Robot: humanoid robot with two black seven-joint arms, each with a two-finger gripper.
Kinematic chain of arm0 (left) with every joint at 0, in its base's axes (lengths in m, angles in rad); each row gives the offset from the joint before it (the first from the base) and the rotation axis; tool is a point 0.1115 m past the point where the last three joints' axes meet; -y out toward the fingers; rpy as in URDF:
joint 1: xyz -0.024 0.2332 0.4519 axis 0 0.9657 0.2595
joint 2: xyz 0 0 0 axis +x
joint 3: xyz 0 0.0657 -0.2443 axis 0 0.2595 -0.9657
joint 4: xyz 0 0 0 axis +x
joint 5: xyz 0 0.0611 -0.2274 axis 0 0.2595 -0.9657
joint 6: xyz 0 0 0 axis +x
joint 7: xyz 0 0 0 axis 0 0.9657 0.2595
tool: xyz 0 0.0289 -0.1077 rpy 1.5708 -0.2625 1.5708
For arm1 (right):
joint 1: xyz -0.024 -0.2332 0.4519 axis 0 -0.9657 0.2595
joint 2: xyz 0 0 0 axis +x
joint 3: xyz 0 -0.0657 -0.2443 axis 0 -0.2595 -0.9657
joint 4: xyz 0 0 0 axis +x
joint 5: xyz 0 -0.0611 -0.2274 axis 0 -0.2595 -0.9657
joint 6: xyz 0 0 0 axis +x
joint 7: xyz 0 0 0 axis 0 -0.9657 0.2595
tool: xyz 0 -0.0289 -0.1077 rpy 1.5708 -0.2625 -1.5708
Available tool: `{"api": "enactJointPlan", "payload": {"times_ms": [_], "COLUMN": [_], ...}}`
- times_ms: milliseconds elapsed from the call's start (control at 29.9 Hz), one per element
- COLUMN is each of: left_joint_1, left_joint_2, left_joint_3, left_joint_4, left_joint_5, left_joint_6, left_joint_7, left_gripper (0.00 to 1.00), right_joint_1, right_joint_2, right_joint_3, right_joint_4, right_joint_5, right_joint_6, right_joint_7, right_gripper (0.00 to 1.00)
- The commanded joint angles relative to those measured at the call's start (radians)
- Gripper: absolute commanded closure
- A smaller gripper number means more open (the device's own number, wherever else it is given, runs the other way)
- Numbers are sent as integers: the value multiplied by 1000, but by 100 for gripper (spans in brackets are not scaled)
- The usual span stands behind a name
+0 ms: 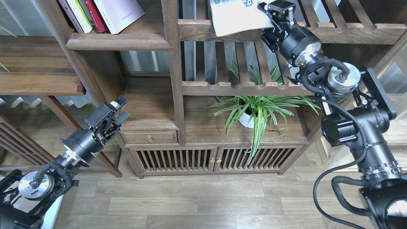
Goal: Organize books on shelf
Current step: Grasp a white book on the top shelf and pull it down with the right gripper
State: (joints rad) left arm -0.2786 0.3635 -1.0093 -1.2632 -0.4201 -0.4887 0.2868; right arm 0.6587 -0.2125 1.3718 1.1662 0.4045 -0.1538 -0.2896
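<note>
A floppy white book with large lettering (237, 16) lies over the front rail of a slatted shelf (197, 30) at the top centre. My right gripper (267, 20) is at the book's right edge, and its fingers look closed on that corner. Several books lean on the solid dark shelf (117, 43) at the top left, among them a red one (95, 16) and a pale lavender-white one (119, 12). My left gripper (122, 109) is open and empty, low down in front of the bookcase's left side.
A potted spider plant (254, 111) stands in the compartment under the lower slatted shelf (241, 86). A small drawer (149, 138) and slatted cabinet doors (213, 159) are below. A vertical post (173, 63) separates the solid shelf from the slatted ones.
</note>
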Motion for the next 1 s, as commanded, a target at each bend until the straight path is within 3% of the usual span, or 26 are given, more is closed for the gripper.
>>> {"api": "enactJointPlan", "payload": {"times_ms": [0, 167, 334, 970], "left_joint_1": [1, -1, -4, -169], "left_joint_2": [0, -9, -23, -205], "left_joint_3": [0, 0, 0, -2], "left_joint_4": [-1, -1, -1, 64], "left_joint_5": [0, 7, 14, 20], "left_joint_6": [0, 0, 0, 0], "left_joint_7": [0, 0, -1, -6], "left_gripper": [3, 2, 2, 2], "right_joint_1": [-7, -19, -60, -189], "right_joint_2": [-7, -16, -18, -77], "right_joint_3": [10, 27, 49, 144], "right_joint_4": [-2, 0, 6, 139], "right_joint_5": [0, 7, 14, 117], "right_joint_6": [16, 48, 108, 164], "right_joint_7": [0, -6, -43, -46], "right_gripper": [90, 92, 94, 94]}}
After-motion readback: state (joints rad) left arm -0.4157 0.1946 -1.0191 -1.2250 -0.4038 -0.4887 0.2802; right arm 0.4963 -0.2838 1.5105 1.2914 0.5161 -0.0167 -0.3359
